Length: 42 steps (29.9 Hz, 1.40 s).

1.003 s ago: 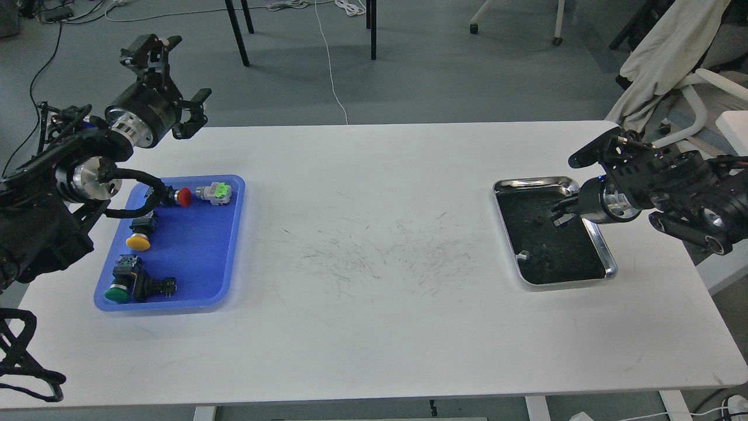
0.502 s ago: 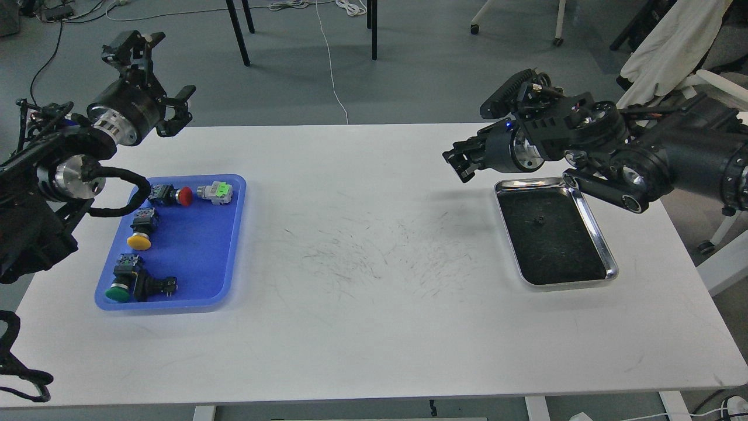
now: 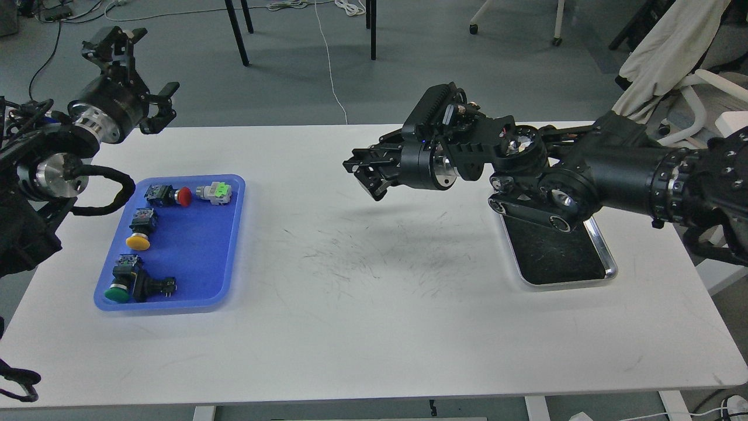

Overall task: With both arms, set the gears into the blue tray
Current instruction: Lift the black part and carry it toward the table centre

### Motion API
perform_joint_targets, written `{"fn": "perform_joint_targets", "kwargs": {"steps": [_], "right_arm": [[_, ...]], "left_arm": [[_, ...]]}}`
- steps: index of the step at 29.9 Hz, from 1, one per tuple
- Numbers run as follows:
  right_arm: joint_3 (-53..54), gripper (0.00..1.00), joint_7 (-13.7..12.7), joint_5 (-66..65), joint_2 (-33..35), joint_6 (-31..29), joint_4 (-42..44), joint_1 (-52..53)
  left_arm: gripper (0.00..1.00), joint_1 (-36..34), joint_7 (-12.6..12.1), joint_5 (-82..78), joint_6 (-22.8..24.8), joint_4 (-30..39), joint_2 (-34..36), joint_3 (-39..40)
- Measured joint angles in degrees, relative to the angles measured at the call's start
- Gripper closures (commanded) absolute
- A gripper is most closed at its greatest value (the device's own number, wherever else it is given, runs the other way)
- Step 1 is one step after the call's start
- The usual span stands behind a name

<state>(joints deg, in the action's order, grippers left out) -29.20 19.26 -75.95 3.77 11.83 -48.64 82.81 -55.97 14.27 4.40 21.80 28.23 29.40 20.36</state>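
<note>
The right arm reaches from the right edge across the white table, and the right gripper hangs above the middle of the tabletop, well apart from both trays. Its black fingers point left and sit close together, clenched, and nothing can be made out between them.

The left arm enters at the left edge. The left gripper is raised beyond the table's far left corner, above and behind the blue tray, with its 2 fingers spread wide and nothing between them.

The blue tray lies flat near the table's left edge. In it rest 5 switches: a red-capped one and a green-and-grey one along the far end, a yellow-capped one in the middle, and a green-capped one and a black one without a cap at the near end. No gear can be made out there.

The steel tray lies on the right side of the table, its far half covered by the right arm. In the visible part of its dark bottom the gears cannot be picked out.
</note>
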Motion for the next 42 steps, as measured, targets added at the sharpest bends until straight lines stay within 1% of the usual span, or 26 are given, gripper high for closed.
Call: {"fn": "perform_joint_targets", "kwargs": {"steps": [5, 12, 16, 21, 32, 38, 42], "right_arm": [[0.09, 0.99, 1.1, -0.14, -2.63, 4.33, -0.17, -1.51], [0.07, 0.99, 3.09, -0.65, -3.74, 7.58, -0.47, -4.11], [-0.11, 0.99, 3.34, -1.67, -3.77, 8.83, -0.17, -6.45], [-0.41, 0.99, 3.49, -8.05, -3.77, 11.28, 2.66, -11.14], [-0.55, 0.99, 4.35, -10.7, -3.77, 12.18, 6.42, -15.6], [-0.51, 0.99, 4.48, -11.94, -3.77, 12.18, 6.73, -17.0], [-0.51, 0.99, 5.08, -13.43, -3.77, 12.18, 6.45, -18.25]], "left_arm": [[0.01, 0.08, -0.02, 0.0, 0.0, -0.01, 0.31, -0.06], [0.01, 0.08, -0.03, 0.0, 0.0, -0.01, 1.01, -0.1], [0.01, 0.08, -0.03, -0.02, 0.04, 0.64, 1.89, -0.14], [0.01, 0.08, -0.03, -0.02, 0.02, 1.65, 3.65, -0.2], [0.01, 0.41, -0.03, -0.01, -0.05, 4.01, 7.5, -0.24], [0.01, 0.42, -0.03, 0.0, -0.03, 4.21, 8.26, -0.24], [0.01, 0.42, -0.03, 0.0, -0.03, 4.87, 8.89, -0.24]]}}
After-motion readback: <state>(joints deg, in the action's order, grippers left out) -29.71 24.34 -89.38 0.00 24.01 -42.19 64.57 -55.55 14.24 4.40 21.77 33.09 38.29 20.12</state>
